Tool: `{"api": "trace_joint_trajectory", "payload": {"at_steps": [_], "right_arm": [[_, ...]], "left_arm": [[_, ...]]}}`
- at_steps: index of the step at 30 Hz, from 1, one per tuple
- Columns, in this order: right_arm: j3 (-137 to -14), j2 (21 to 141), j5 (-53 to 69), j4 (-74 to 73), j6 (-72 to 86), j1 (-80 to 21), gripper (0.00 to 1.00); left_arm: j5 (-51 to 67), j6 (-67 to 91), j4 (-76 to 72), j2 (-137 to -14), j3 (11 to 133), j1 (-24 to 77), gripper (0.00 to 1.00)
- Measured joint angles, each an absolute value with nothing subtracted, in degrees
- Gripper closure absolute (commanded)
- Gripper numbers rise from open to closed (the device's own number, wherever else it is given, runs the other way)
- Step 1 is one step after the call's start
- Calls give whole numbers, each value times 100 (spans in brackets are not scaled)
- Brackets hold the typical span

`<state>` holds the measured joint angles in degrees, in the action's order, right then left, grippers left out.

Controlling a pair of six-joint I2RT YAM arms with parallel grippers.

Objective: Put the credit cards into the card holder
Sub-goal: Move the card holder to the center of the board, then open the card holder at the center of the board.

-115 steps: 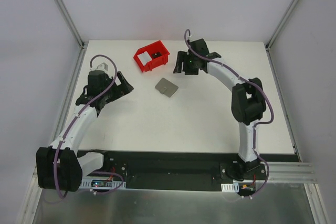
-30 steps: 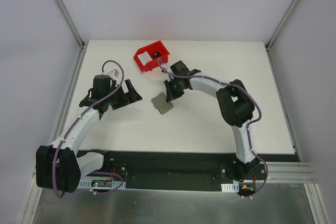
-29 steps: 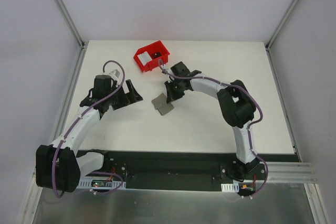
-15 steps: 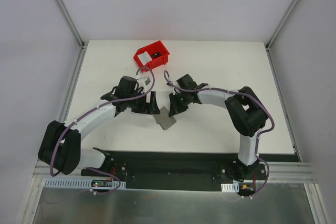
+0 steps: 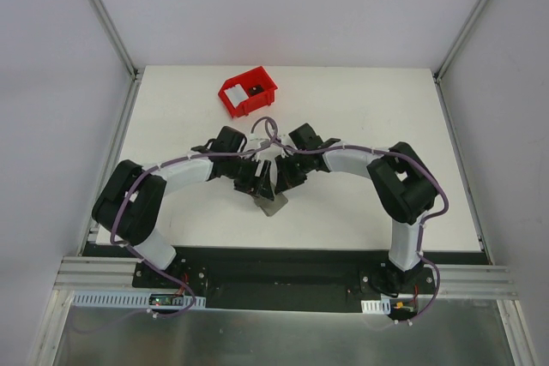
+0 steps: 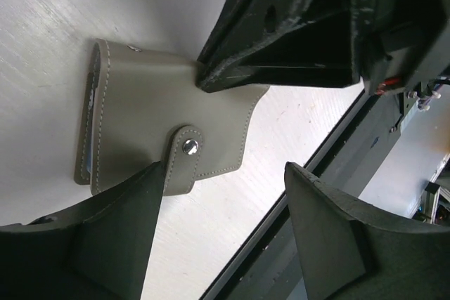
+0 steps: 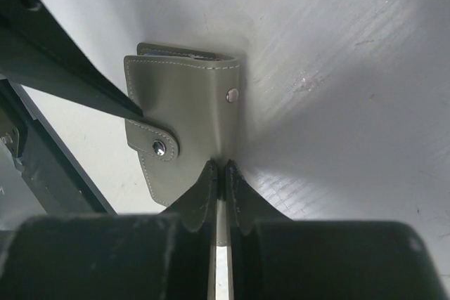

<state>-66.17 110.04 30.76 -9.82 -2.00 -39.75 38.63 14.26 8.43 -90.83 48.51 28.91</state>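
- A few seconds ago your left gripper (image 5: pixel 255 181) was still out to the left. It has now swung in beside the right gripper (image 5: pixel 282 179), over the card holder (image 5: pixel 272 204).
- The holder lies on the table (image 5: pixel 386 109), well apart from the red bin (image 5: pixel 249 93).
- Your right claw is pinched tight on the holder's edge.
- Only the left wrist view shows your left claw spread wide, gripping nothing, with the snap tab (image 6: pixel 184 166) between its fingers.
- Only the overhead view shows the credit cards (image 5: pixel 238 92) in the bin.
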Motion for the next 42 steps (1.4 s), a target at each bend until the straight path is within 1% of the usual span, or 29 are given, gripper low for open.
{"api": "trace_joint_trajectory", "payload": {"at_steps": [6,11,15,22,25,30,32,33,36,37,38,40,42], "right_arm": [[-6602,11004,3079,-963,-202,-3975,99],[-6593,11006,3076,-947,-202,-3975,99],[-6593,11008,3065,-982,-193,-3955,99],[-6593,11032,3055,-1011,-86,-3922,99],[-6593,11034,3028,-1044,16,-3913,99],[-6593,11034,2945,-1066,196,-3913,99],[-6593,11034,2919,-1068,272,-3913,99],[-6593,11034,2908,-1070,309,-3913,99],[-6593,11043,2875,-1072,423,-3913,99],[-6593,11045,2869,-1072,454,-3913,99],[-6593,11048,2856,-1072,482,-3913,99],[-6593,11052,2842,-1072,530,-3913,99],[-6593,11059,2834,-1072,578,-3909,99]], "left_arm": [[3835,1406,733,-9288,4862,2891,31],[3826,1398,646,-9430,4906,2886,46],[3861,1365,580,-9555,4936,2877,65],[3892,1258,412,-9636,4858,2880,88],[3900,1253,366,-9638,4805,2880,94],[3999,1256,331,-9644,4783,2880,95],[4040,1256,325,-9662,4783,2891,88],[4056,1253,320,-9666,4783,2895,83],[4158,1260,283,-9697,4783,2932,81],[4176,1267,279,-9708,4783,2950,83],[4200,1271,274,-9719,4783,2961,90],[4204,1282,266,-9730,4783,2965,99],[4202,1280,259,-9762,4783,2967,100]]}}
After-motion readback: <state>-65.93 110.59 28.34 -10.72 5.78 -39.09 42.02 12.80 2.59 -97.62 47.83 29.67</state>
